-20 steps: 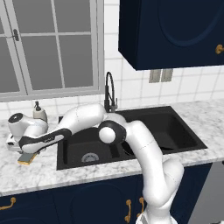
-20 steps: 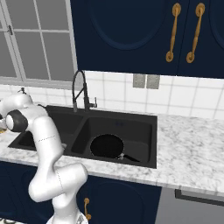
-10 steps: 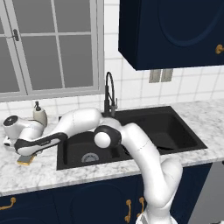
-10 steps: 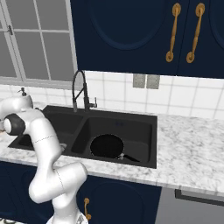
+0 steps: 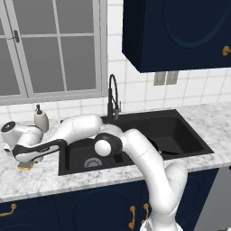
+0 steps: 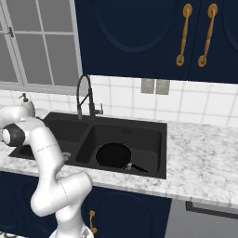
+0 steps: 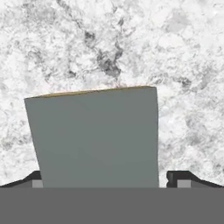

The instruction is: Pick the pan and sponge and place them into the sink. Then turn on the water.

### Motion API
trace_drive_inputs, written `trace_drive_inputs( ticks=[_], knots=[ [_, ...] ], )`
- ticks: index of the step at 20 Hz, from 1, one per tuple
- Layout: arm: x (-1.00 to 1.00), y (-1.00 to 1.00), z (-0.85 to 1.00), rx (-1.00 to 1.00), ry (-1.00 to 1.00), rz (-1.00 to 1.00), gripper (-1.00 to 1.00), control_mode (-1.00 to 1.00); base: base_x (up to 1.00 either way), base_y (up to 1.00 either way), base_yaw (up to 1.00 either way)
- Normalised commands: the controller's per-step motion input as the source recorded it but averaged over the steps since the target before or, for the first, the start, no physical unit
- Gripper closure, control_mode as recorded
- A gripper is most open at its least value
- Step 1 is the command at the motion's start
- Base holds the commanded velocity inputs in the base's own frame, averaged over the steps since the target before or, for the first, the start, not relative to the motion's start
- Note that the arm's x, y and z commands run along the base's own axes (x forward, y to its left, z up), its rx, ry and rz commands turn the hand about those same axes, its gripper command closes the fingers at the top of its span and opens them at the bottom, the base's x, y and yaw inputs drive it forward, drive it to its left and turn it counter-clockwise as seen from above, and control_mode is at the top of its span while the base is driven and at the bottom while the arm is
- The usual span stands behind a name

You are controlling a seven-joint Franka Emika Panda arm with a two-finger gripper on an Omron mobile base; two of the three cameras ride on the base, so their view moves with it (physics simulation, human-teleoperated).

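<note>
While the claw (image 7: 105, 179) gapes released, sponge (image 7: 94, 138) edges sit between its fingertips (image 7: 181, 178).

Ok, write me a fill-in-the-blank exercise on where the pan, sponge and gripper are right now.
1. The pan lies in the ____ basin of the sink, seen from the robot.
2. The sponge rests on the marble ____.
3. The gripper has its jaws ____ on either side of the sponge.
4. The soap dispenser stands to the ____ of the faucet in the left base view.

Missing words: right; counter; open; left
</note>
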Motion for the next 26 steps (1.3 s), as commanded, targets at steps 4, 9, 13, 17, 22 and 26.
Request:
trace_drive_inputs(
  ticks=[4, 9, 13, 17, 22, 26],
  knots=[
    [-0.54, -0.28, -0.99, 0.0, 0.0, -0.15, 1.0, -1.0, 0.0, 0.0, 0.0],
    [-0.68, -0.55, -0.97, 0.03, -0.03, -0.18, 1.0, -1.0, 0.0, 0.0, 0.0],
    [-0.62, -0.84, -0.26, 0.1, -0.15, -0.23, 1.0, -1.0, 0.0, 0.0, 0.0],
    [-0.65, -1.0, 0.0, 0.32, -0.29, -0.15, 1.0, -1.0, 0.0, 0.0, 0.0],
    [-0.65, -1.0, 0.15, 0.37, -0.29, -0.13, 1.0, -1.0, 0.0, 0.0, 0.0],
    [-0.59, -1.0, 0.19, 0.34, -0.26, -0.21, 1.0, -1.0, 0.0, 0.0, 0.0]
  ],
)
